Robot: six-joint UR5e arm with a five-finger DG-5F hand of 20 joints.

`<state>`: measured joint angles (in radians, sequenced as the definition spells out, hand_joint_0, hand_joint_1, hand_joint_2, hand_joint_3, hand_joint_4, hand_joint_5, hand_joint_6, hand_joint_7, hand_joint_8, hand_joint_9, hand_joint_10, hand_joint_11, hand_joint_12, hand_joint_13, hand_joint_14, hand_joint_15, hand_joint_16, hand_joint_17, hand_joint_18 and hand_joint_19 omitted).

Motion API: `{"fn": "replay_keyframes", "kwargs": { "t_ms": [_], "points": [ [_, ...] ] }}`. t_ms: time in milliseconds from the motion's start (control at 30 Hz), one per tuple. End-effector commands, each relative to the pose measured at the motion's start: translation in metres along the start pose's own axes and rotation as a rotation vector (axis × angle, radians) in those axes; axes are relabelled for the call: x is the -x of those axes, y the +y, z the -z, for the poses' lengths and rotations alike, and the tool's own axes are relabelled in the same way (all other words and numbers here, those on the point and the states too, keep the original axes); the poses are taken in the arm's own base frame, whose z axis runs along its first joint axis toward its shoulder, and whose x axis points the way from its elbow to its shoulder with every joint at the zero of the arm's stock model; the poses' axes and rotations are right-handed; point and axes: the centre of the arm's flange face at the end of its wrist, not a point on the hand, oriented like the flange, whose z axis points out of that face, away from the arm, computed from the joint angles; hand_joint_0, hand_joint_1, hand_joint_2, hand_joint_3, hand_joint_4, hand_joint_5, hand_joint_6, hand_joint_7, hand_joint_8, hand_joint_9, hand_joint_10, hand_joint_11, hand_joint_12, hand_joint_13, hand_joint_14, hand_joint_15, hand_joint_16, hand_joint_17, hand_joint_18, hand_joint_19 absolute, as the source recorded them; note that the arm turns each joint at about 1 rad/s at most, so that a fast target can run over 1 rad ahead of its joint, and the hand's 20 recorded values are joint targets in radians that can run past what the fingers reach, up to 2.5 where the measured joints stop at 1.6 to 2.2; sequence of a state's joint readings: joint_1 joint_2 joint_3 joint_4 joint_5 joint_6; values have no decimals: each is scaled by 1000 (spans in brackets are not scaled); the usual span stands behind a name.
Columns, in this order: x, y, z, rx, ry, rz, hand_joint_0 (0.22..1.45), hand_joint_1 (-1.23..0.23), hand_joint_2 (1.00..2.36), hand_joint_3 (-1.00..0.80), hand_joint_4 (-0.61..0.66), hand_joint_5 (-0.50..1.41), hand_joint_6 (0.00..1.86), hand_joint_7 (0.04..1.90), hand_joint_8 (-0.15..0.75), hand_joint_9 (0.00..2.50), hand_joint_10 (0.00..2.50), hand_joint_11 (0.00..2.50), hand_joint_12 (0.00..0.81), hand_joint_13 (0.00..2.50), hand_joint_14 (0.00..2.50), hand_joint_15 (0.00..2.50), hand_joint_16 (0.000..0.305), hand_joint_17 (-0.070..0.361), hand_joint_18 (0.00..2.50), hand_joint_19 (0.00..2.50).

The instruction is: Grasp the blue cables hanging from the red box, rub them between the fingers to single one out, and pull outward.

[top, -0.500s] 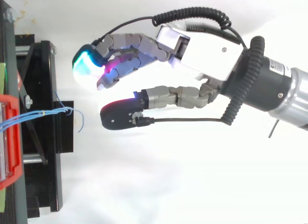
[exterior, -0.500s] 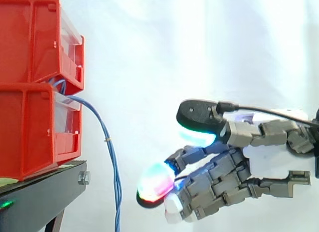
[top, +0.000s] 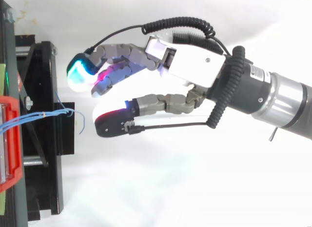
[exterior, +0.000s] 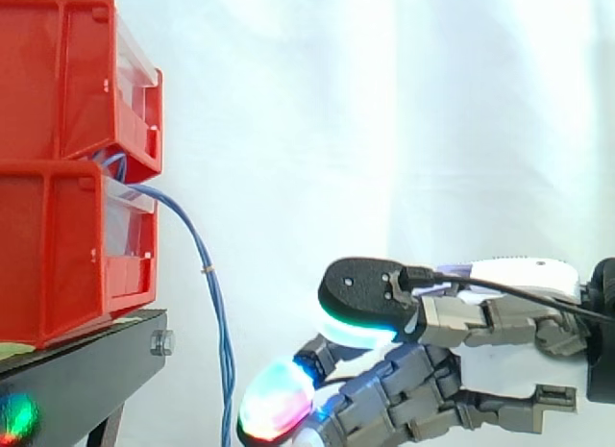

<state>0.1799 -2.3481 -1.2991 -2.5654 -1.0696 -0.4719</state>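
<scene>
Several blue cables (exterior: 219, 312) hang from the red box (exterior: 67, 255) past the front edge of the black stand (exterior: 86, 370), untouched; hand (top: 187, 66) open and empty just beside them, so ease in until the bundle sits inside its span, then close lightly enough to rub strands apart.

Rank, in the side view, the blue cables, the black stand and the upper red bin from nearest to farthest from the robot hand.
1. Blue cables: hanging just left of the robot hand, nearest to its fingertips.
2. Black stand: lower left, beyond the cables.
3. Upper red bin: top left, farthest.
</scene>
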Motion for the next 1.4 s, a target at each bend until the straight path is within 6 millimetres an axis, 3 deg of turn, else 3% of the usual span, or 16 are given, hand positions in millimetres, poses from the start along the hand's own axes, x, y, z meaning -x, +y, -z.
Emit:
{"fn": "replay_keyframes", "kwargs": {
  "t_ms": [0, 267, 467, 733, 933, 1167, 1333, 1367],
  "points": [
    [-7, 8, -5, 55, -13, 4, 558, -584, 1004, -441, 289, -148, 502, 777, 239, 881, 12, 310, 289, 689, 13, 315, 34, 75, 451, 236],
    [-12, 31, -18, 222, -57, -66, 559, -587, 1003, -442, 292, -144, 502, 775, 237, 890, 10, 302, 286, 688, 13, 315, 34, 76, 448, 246],
    [-16, 36, -18, 248, -54, -42, 559, -583, 1003, -443, 292, -140, 502, 772, 235, 895, 10, 315, 288, 689, 13, 316, 34, 76, 451, 253],
    [-14, 35, -19, 242, -76, -53, 559, -580, 1004, -442, 298, -137, 502, 768, 239, 916, 10, 315, 288, 700, 13, 318, 34, 76, 459, 259],
    [-25, 15, -19, 225, -64, -51, 560, -577, 1003, -444, 297, -136, 502, 770, 235, 923, 10, 308, 287, 710, 13, 324, 34, 75, 468, 273],
    [-28, 9, -19, 221, -61, -80, 561, -572, 1004, -445, 296, -135, 502, 770, 236, 931, 10, 310, 291, 708, 15, 330, 34, 78, 473, 279],
    [-28, 6, -17, 202, -58, -80, 520, -570, 1001, -476, 284, -137, 502, 766, 232, 888, 10, 301, 325, 597, 14, 317, 47, 105, 367, 268],
    [-28, 6, -17, 200, -59, -80, 497, -566, 1000, -494, 266, -145, 502, 766, 237, 786, 12, 297, 331, 546, 13, 320, 52, 118, 325, 261]
  ]
}}
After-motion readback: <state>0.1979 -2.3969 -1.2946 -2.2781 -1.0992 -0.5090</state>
